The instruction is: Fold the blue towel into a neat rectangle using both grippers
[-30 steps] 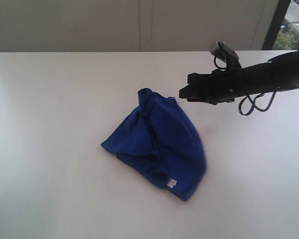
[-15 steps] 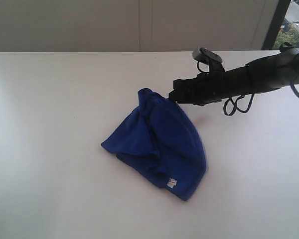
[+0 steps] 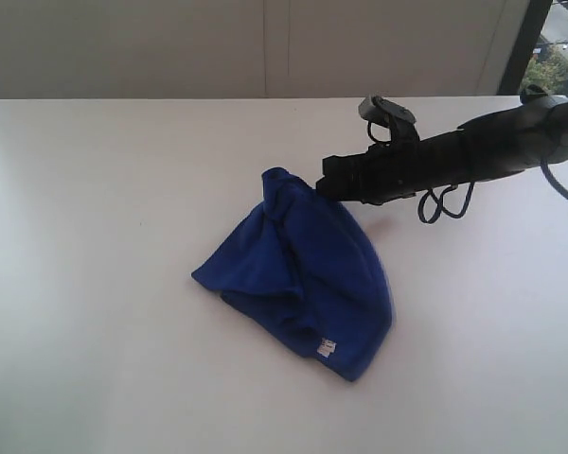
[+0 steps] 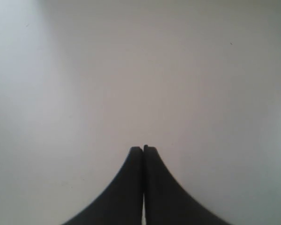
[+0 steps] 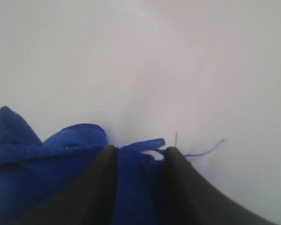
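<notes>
Blue towel: crumpled heap at mid tabletop
Tag: small, white, on near edge; writing too small to read
Right hand: fingers spread astride towel's far edge
Left hand: clenched over bare tabletop

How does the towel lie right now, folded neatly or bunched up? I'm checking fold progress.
Bunched up. The blue towel sits in a crumpled heap with uneven ridges and loose edges on the white table, not a flat rectangle.
</notes>
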Motion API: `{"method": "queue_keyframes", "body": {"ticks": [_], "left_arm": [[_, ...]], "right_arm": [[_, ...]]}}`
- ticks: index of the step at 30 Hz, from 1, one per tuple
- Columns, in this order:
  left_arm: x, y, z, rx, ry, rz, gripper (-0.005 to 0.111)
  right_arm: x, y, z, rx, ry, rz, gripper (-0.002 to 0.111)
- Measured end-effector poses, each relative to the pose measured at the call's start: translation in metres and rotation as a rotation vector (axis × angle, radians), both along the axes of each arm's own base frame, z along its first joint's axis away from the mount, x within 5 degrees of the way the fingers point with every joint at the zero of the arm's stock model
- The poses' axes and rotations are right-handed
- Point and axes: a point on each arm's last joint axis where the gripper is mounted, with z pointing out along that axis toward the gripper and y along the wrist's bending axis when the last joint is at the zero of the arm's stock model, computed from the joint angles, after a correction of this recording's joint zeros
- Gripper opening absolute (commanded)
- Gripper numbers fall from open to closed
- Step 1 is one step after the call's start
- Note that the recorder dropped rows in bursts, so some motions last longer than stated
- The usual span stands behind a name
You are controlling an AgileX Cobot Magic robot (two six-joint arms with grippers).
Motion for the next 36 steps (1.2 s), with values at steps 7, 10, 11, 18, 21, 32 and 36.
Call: {"method": "queue_keyframes", "body": {"ticks": [7,10,11,18,21,32,36], "left_arm": [[0.000,0.000,0.000,0.000,0.000,0.000,0.000],[0.000,0.000,0.000,0.000,0.000,0.000,0.000],[0.000,0.000,0.000,0.000,0.000,0.000,0.000],[0.000,0.000,0.000,0.000,0.000,0.000,0.000],[0.000,0.000,0.000,0.000,0.000,0.000,0.000],[0.000,0.000,0.000,0.000,0.000,0.000,0.000],[0.000,0.000,0.000,0.000,0.000,0.000,0.000]], "right_arm": [[-0.004,0.004,-0.014,0.037,0.051,0.044,0.032],[-0.005,0.004,-0.014,0.040,0.049,0.048,0.022],[-0.005,0.004,-0.014,0.037,0.044,0.052,0.016],[-0.002,0.003,0.002,0.016,-0.017,0.054,0.000],[-0.002,0.002,0.020,0.001,-0.086,0.068,0.000],[-0.012,-0.002,0.077,-0.093,-0.237,0.149,0.000],[-0.017,-0.006,0.082,-0.164,-0.195,0.163,0.000]]}}
